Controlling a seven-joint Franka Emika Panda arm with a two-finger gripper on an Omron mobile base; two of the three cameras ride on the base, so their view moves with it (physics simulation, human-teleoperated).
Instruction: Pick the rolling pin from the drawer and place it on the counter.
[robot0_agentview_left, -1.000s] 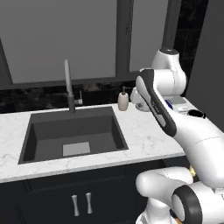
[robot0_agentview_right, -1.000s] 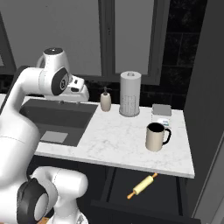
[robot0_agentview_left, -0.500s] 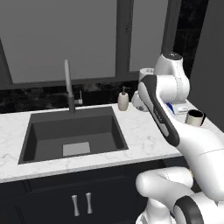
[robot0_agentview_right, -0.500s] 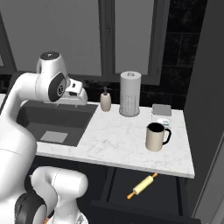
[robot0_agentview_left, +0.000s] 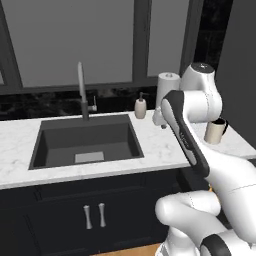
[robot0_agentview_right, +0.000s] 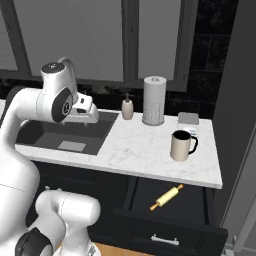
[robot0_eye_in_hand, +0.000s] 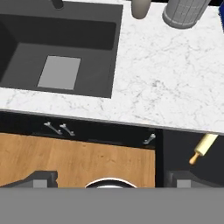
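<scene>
Nothing is picked yet: the rolling pin (robot0_agentview_right: 166, 197) lies in the open drawer (robot0_agentview_right: 200, 217), below and right of the tool (robot0_eye_in_hand: 111, 180), which hangs spread apart and empty above the table (robot0_agentview_right: 150, 150).

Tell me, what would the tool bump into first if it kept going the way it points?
Probably the counter: the hand view looks down on the white marble beside the sink. Depth is hard to judge. The rolling pin lies off to one side in the drawer.
</scene>
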